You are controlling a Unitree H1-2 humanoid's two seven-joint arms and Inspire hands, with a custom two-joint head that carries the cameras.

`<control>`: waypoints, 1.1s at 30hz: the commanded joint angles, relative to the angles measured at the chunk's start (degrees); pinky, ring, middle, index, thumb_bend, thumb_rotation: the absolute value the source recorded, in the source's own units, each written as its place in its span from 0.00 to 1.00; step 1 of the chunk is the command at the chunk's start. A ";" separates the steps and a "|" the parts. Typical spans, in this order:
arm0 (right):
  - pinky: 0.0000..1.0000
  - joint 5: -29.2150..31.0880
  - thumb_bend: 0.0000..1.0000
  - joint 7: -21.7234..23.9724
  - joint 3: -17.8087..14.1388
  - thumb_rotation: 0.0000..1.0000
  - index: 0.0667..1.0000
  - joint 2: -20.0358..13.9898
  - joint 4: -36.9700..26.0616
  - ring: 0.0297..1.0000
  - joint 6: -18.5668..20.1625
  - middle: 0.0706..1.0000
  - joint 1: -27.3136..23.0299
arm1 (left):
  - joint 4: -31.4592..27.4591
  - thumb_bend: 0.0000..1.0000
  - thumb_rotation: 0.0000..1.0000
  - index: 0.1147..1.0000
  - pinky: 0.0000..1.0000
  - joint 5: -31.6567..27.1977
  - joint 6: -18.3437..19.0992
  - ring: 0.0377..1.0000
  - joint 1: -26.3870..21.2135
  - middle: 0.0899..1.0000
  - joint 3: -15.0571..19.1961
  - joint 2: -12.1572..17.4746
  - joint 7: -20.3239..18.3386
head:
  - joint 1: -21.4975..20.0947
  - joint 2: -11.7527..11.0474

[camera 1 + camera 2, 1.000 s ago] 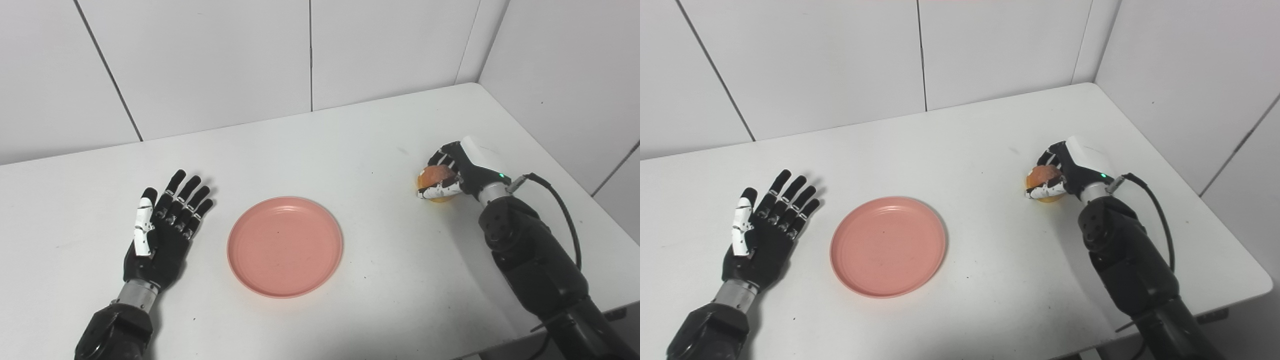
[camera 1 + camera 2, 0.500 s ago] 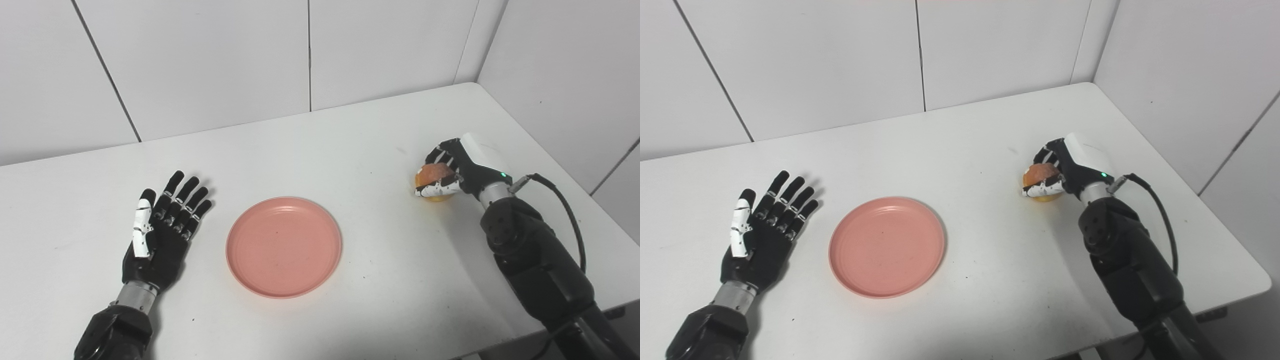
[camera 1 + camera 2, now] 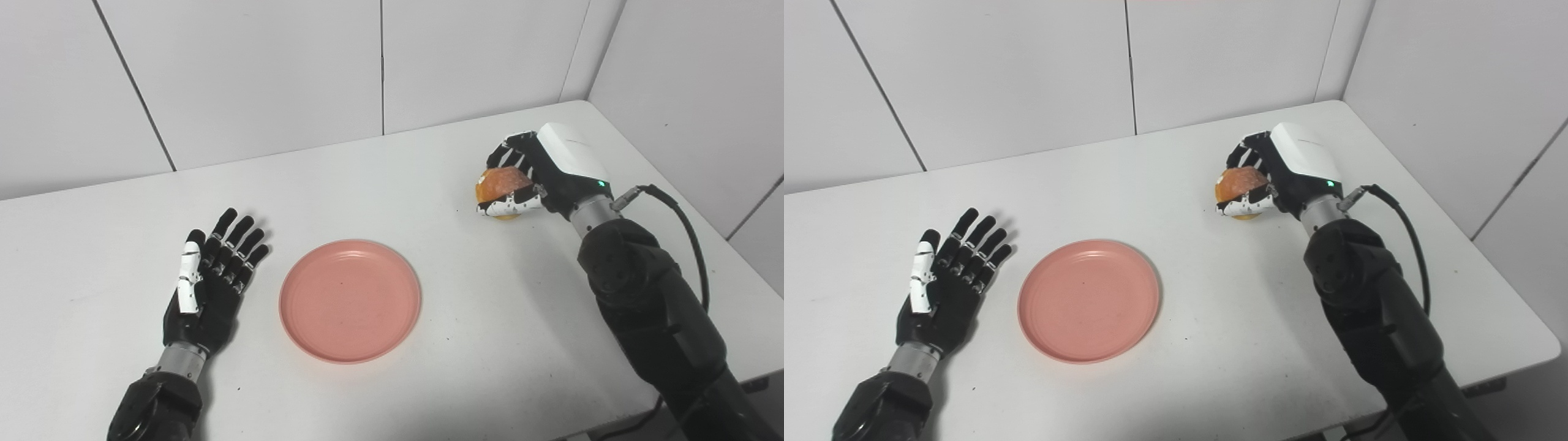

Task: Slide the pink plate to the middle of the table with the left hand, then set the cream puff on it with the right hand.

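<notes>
Two hands show in the left eye view. The right hand point(image 3: 539, 177) has its fingers wrapped around the cream puff point(image 3: 503, 184), and since a second ago it has risen off the table point(image 3: 429, 153) and drifted toward the middle, so the puff now hangs in the air, right of the pink plate point(image 3: 350, 300) and well apart from it. The left hand point(image 3: 211, 282) lies flat just beside the plate's left rim, fingers spread and holding nothing; it has barely shifted. The plate sits where it did, near the table's middle and bare.

From the right eye view the same lift is plain: the right hand point(image 3: 1280, 174) carries the cream puff point(image 3: 1240, 184) clear of the surface, its thumb under the puff and fingers over the top. The left hand point(image 3: 949, 288) rests open by the pink plate point(image 3: 1088, 300). Sliding looks finished; the carry to the plate appears under way, with lowering and release not yet done.
</notes>
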 commanded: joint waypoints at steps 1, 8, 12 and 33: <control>0.31 0.03 0.50 0.43 0.22 0.14 0.45 -0.09 -2.82 0.37 -0.70 0.41 -3.05 | 1.64 0.42 1.00 0.89 0.91 2.34 4.91 0.90 2.78 0.90 -1.00 -0.87 2.67 | 0.93 0.11; 0.30 -0.61 0.50 2.72 4.87 0.13 0.45 2.32 -3.40 0.35 -1.53 0.39 -6.10 | 0.24 0.42 1.00 0.88 0.90 3.76 6.38 0.90 2.88 0.90 -1.93 -2.48 5.13 | 5.76 0.67; 0.31 -0.21 0.50 3.90 7.40 0.13 0.45 3.93 -2.35 0.37 -2.21 0.41 -7.62 | -0.86 0.42 1.00 0.88 0.89 4.86 7.05 0.89 3.10 0.90 -2.28 -3.79 6.77 | 9.15 1.16; 0.30 3.21 0.50 1.80 14.78 0.13 0.45 12.11 7.84 0.35 -10.77 0.40 -9.58 | -1.85 0.41 1.00 0.87 0.87 10.15 7.55 0.87 2.67 0.88 -4.08 -8.42 11.11 | 21.61 4.10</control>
